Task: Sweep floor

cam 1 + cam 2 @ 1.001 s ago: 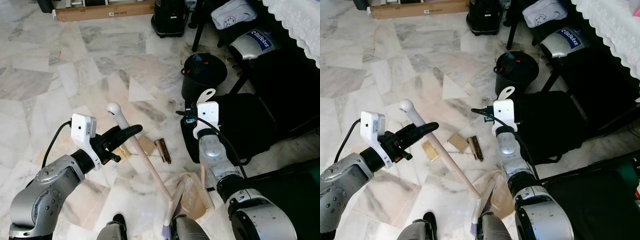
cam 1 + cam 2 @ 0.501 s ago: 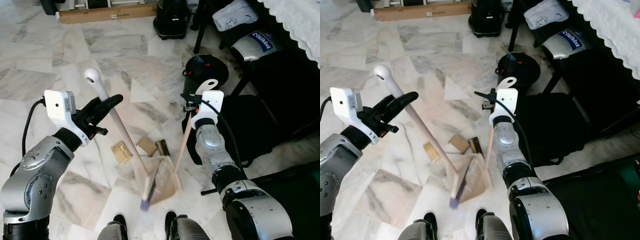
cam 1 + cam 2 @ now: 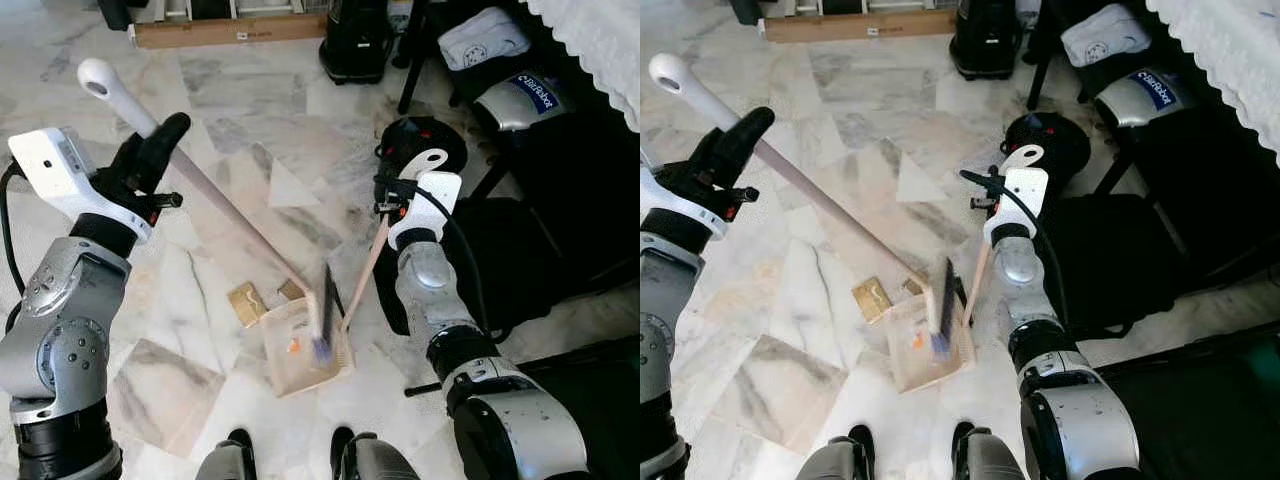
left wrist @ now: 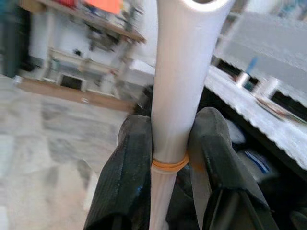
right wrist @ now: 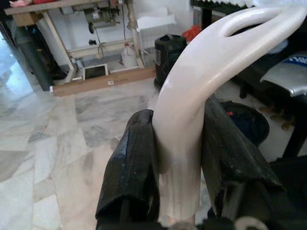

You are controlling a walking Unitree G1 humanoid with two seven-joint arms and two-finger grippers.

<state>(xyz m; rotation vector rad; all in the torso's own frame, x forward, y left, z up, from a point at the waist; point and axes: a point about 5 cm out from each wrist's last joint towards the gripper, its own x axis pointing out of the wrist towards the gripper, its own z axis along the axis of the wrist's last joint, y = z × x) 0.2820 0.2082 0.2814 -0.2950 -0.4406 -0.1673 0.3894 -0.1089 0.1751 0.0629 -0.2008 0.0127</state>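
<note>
Translucent plastic dustpan (image 3: 305,345) on marble floor (image 3: 200,300) just ahead of robot's feet; orange scrap inside.
Dark-bristled head of long cream-handled broom (image 3: 230,215) rests in pan.
Small gold-brown block (image 3: 245,302) on floor just beside pan.
Right gripper (image 5: 180,158) pinches pan's cream looped handle (image 5: 201,81); loop opening plain in right wrist view.
Left gripper (image 4: 172,158) clamps broom shaft near its rounded top; left wrist view reveals orange band on shaft.
Black bucket (image 3: 425,145) beyond right arm.
</note>
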